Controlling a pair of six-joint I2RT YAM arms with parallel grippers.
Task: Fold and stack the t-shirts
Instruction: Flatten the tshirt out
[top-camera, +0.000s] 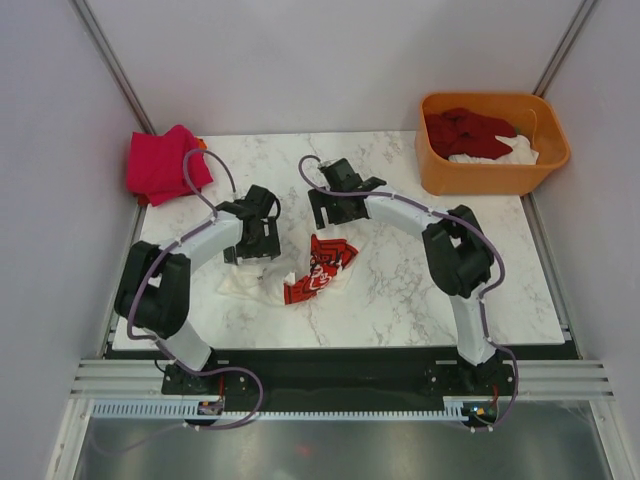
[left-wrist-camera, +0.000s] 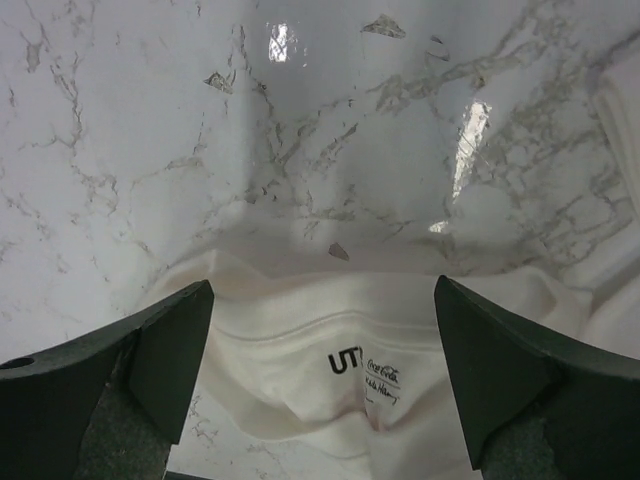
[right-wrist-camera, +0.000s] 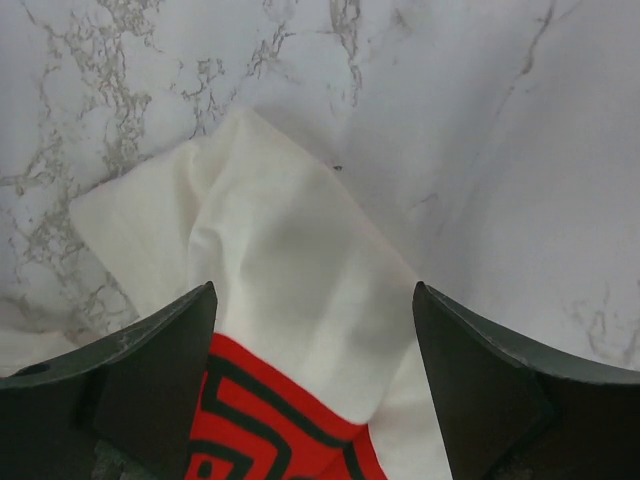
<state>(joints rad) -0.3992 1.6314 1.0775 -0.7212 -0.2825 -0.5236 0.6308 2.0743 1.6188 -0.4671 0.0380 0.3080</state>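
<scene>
Centrally, white t-shirt lies crumpled on marble table, red print bunched at its 3 o'clock. Left gripper and right gripper hang over it, jaws apart. Only left wrist shows the neck label; only top view, pink-red t-shirt at 10 o'clock.

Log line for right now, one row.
left fingers open over white shirt collar | right fingers open over same shirt | pink shirt at far-left corner | tub holds dark red shirt
</scene>
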